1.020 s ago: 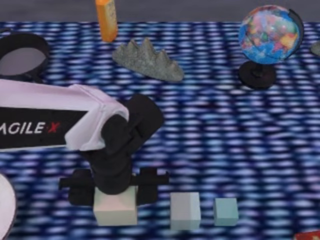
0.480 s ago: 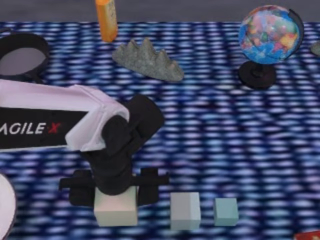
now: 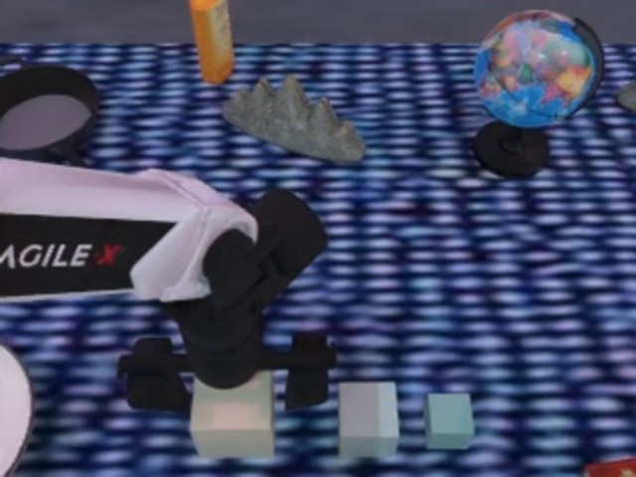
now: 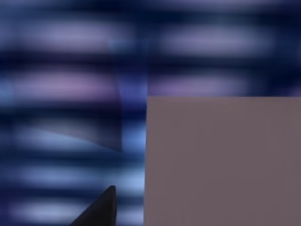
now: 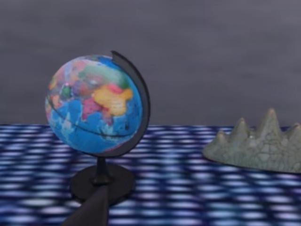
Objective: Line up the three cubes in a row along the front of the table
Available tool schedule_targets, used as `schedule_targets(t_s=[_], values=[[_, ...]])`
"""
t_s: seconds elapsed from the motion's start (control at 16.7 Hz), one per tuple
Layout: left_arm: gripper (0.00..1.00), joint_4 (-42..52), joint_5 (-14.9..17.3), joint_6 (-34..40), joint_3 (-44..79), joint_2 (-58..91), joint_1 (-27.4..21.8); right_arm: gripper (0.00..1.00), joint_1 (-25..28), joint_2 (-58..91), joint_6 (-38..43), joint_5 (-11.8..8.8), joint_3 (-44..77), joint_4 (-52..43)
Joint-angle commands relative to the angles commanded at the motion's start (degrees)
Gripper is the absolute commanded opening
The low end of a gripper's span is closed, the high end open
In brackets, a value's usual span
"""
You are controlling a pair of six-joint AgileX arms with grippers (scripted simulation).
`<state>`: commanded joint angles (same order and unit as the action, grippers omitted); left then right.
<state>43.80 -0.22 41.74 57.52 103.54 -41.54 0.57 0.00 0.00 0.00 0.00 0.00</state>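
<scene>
Hanging over the front of the desk [image 3: 477, 298], the left arm's tool [image 3: 231, 383] sits directly above the large cream-pink cube [image 3: 233, 425], its two dark fingers [image 3: 151, 376] spread wide to either side and not touching the cube's faces. The black wrist covers the cube's rear edge from above, so only its front part shows. Just to its right, apart from it, stands the medium pale grey-lavender cube [image 3: 369, 417], and beyond that, also with a gap, the small teal-grey cube [image 3: 449, 419]; all three lie in a row near the front edge, at the left-centre of the desk.

From the left wrist, almost everything is a smear of blue and white weave, with one flat mauve face of the large cube [image 4: 221, 160] filling a corner and a dark fingertip [image 4: 99, 209] poking in at the edge; the other finger is out of frame.

Farther back, a jagged grey rock [image 3: 293, 119] lies near an orange bottle [image 3: 212, 38] whose top is cut off. A globe [image 3: 537, 70] on a black stand sits at the back right. A red scrap [image 3: 611, 468] is clipped by the front right corner.

The right arm does not appear from above; its wrist camera looks at the globe [image 5: 94, 113] and the rock [image 5: 256, 146], with only a dark sliver of its own tool [image 5: 91, 209] showing, so I cannot tell its state.
</scene>
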Motion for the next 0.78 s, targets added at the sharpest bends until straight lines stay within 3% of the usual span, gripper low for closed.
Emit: schedule_targets(t_s=[0.36, 0.78], values=[[1.0, 1.0, -0.04, 0.05, 0.78, -0.36, 0.07, 1.0, 0.0, 0.0, 0.0, 0.0, 0.0, 0.0], [1.0, 15.17, -0.03, 0.33, 8.95, -5.85, 0.94, 1.0, 0.0, 0.0, 0.0, 0.0, 0.0, 0.0]])
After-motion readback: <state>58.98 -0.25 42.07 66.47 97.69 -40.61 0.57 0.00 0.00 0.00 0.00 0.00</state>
